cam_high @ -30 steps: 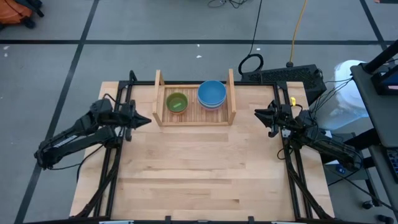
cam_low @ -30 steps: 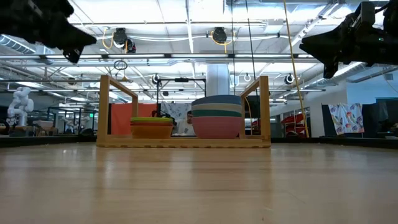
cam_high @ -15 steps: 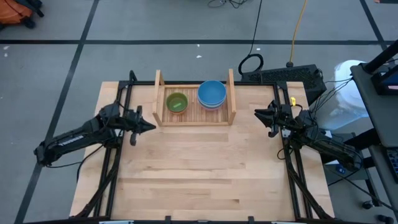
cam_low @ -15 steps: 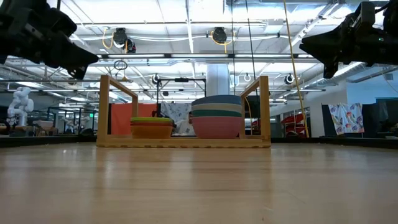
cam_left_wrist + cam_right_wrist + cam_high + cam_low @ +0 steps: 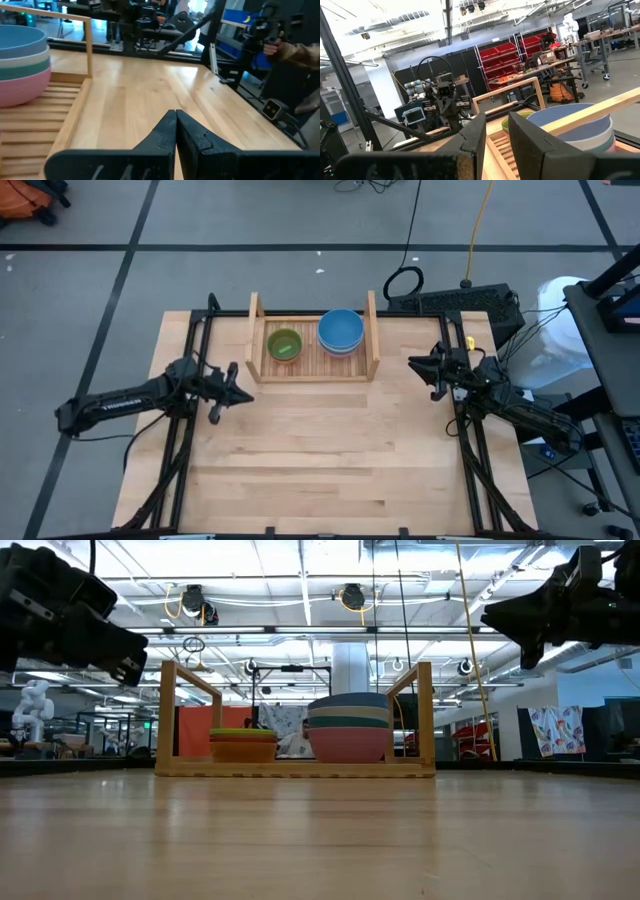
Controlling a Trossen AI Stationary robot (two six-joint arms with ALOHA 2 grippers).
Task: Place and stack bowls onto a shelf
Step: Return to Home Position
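Step in hand, as I judge it: return to home, since the stacking appears finished. The left gripper point(image 5: 242, 392) hangs above the tabletop point(image 5: 320, 460) just left of the shelf point(image 5: 312, 372). Its arm is stretched low and points right, with the fingers pressed together on nothing. On the shelf, the green-topped stack point(image 5: 284, 345) sits left and the blue-topped stack point(image 5: 341, 330) right, apart from each other. The right gripper point(image 5: 414, 363) hovers right of the shelf, pointing left, fingers slightly apart and empty. Next move: I fold both arms back without sweeping the shelf's side boards.
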